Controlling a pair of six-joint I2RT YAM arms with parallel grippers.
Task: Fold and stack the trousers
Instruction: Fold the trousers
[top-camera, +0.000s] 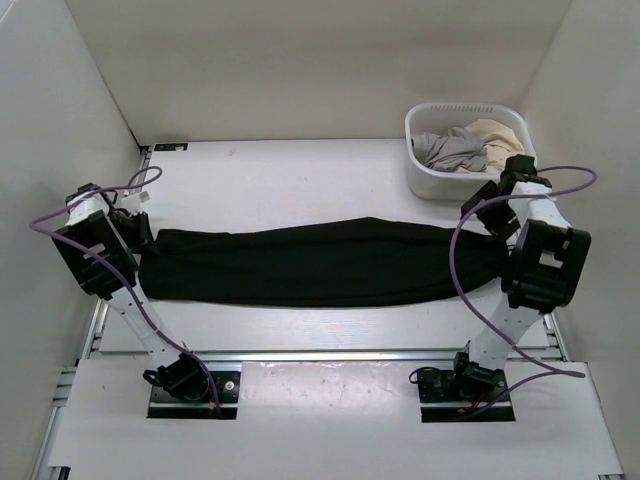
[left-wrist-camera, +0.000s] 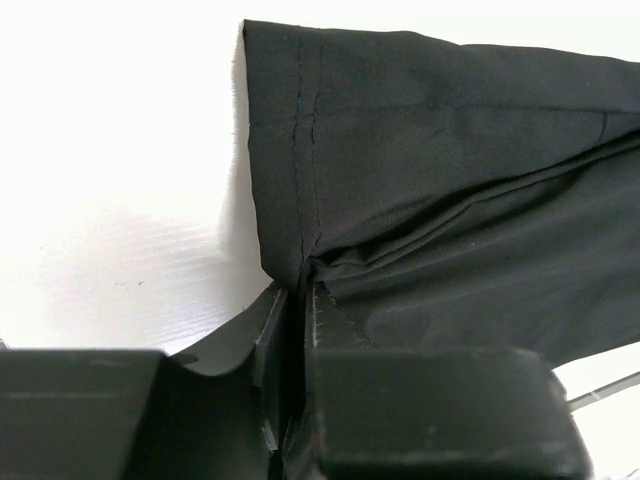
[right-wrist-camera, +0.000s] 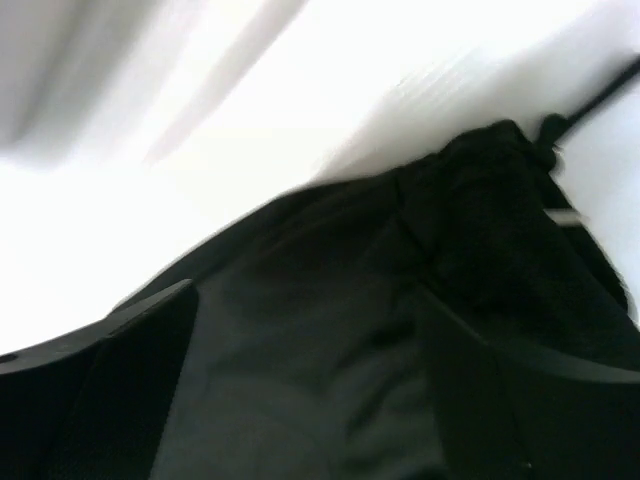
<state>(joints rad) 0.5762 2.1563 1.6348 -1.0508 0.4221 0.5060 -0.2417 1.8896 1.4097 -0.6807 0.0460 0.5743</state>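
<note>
- Top external view shows the trousers (top-camera: 320, 262) lying flat as one long black band across the worktop (top-camera: 300, 180), from 9 o'clock to 3 o'clock, not yet folded.
- The left claw (left-wrist-camera: 300, 300), at the 9 o'clock end, is closed narrow on the hem and holds only a small edge of cloth. If the arm lifts fast, I think this thin bite can slip out and the leg end would fall crooked.
- The right claw (right-wrist-camera: 310, 300), at the 3 o'clock end, stands wide over the waist part, with cloth between its fingers but not pinched. If the left arm pulls alone, only one end moves, so the trousers may drag and wrinkle instead of folding.
- The right wrist picture is blurred, so I cannot tell how many layers lie under the fingers. Closing on the top layer alone could open the garment during a lift.
- The basket (top-camera: 465, 108), at about 1 o'clock, is just beside the right arm, and a wide swing could knock it.
- The purple cable (top-camera: 455, 270) of the right arm hangs in a loop above the waist end and could catch the cloth.
</note>
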